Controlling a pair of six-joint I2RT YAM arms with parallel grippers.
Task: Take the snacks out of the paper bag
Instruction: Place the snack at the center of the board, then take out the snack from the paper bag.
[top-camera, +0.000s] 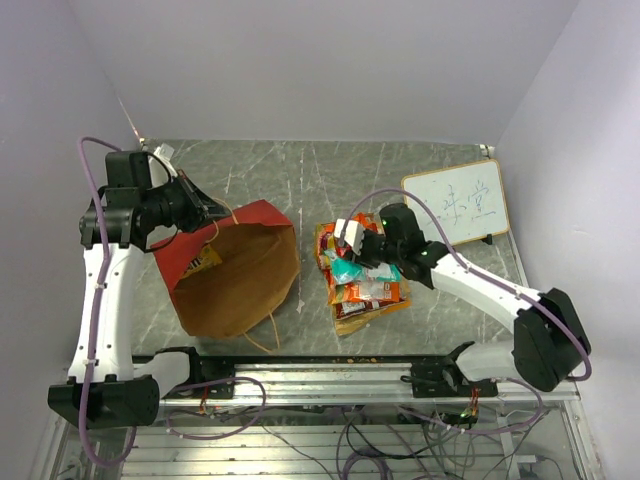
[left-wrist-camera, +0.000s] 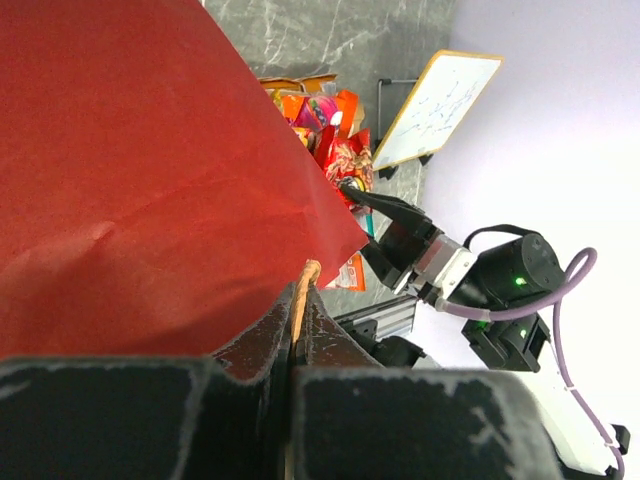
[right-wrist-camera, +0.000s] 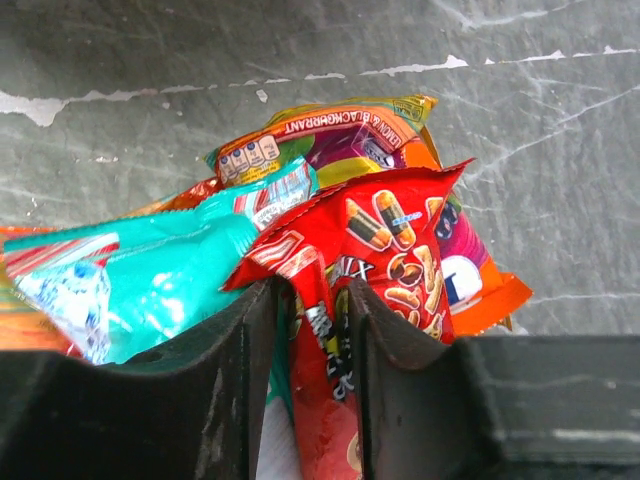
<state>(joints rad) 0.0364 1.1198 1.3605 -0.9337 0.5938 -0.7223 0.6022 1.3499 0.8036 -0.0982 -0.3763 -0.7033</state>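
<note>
Left hand | raised, pinching twine handle (at paper bag rim)

Heaped snacks lie right of paper bag

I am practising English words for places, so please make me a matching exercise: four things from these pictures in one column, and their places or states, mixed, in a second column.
1. paper bag
2. whiteboard
3. red packet
4. teal packet

A. between the fingers of the right pincer
B. propped up at the far right corner of the table
C. on its side, mouth open, held by the left pincer
D. lying right beside the red packet

Pairs: 1-C, 2-B, 3-A, 4-D.
</note>
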